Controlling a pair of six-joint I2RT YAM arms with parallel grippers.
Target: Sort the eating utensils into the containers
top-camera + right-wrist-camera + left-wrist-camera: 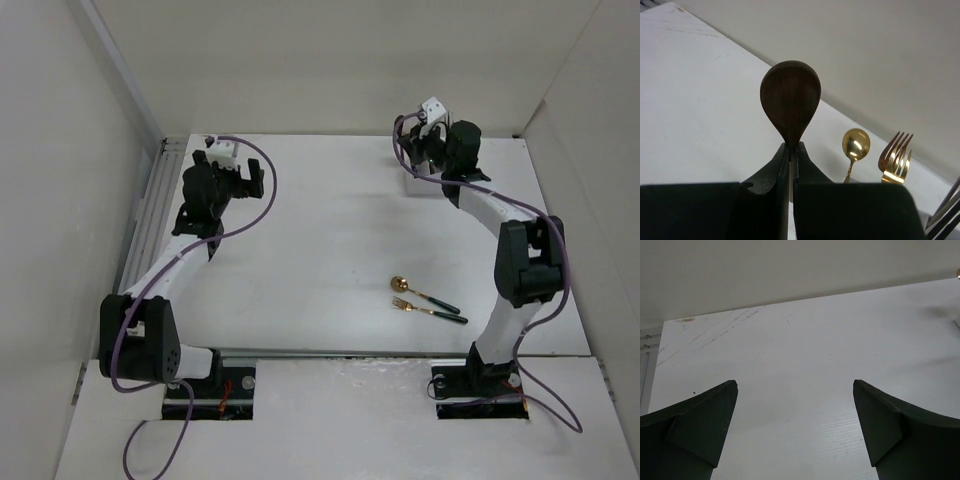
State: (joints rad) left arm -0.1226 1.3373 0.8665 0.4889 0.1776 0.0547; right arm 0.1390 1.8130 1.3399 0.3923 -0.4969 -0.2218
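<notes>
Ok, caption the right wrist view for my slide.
Right end effector shut on a brown spoon, gold spoon and gold forks standing beyond it.

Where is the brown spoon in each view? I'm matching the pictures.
Top external: hidden at the right gripper, far right.
Left wrist: not in it.
Right wrist: brown spoon at centre, bowl up, pinched in that gripper's shut jaws.
Shared landmark: the table, its far edge against the wall.

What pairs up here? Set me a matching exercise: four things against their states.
Things:
1 brown spoon
2 left pincer
3 green-handled fork
4 forks by brown spoon

States:
a open, empty
b upright, tines up
c flat on table
d clamped in right pincer

Pairs: 1-d, 2-a, 3-c, 4-b
</notes>
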